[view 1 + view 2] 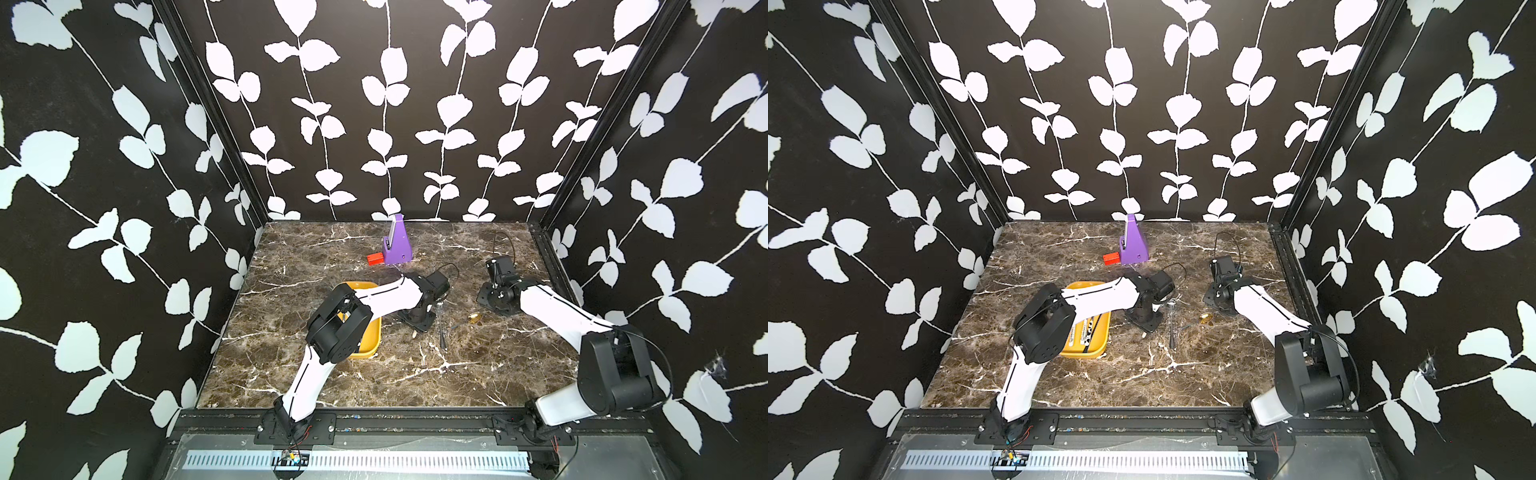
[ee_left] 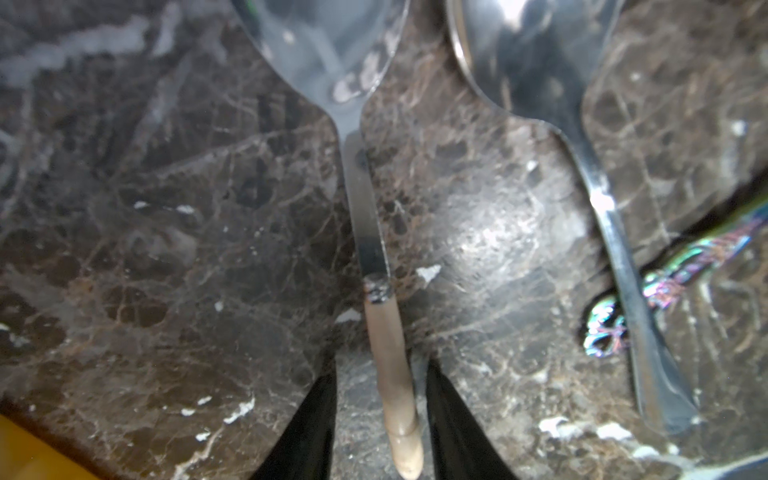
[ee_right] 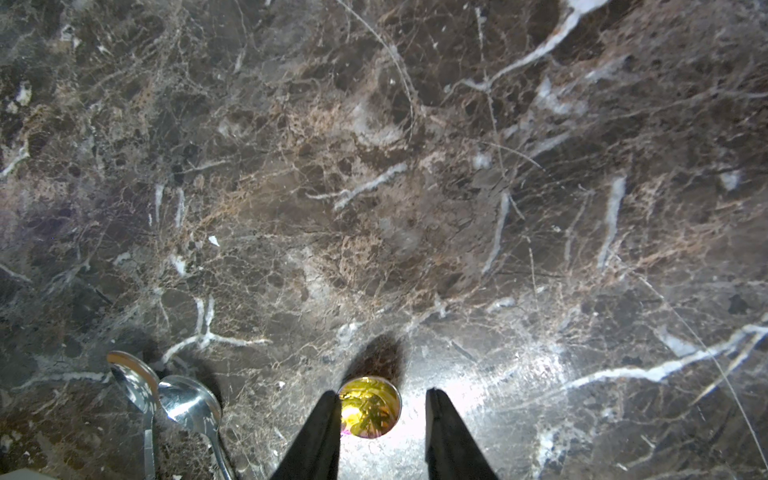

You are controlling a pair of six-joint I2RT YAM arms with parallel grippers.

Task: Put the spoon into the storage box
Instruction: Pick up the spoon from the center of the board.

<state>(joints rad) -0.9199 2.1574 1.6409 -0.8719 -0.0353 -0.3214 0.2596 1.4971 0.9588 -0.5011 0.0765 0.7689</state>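
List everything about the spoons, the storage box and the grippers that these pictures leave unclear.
- Storage box: the left arm covers much of it in both top views; the striped items inside are too small to identify.
- Beige-handled spoon: its bowl is cut off by the left wrist view's edge.
- Gold-bowled spoon: handle unseen in the right wrist view, behind the right gripper.
- Left gripper: whether its fingertips touch the table, left wrist view.

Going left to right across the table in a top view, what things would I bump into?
storage box → purple stand → silver spoon → gold spoon. The red block overlaps the box sideways, so I left it out.
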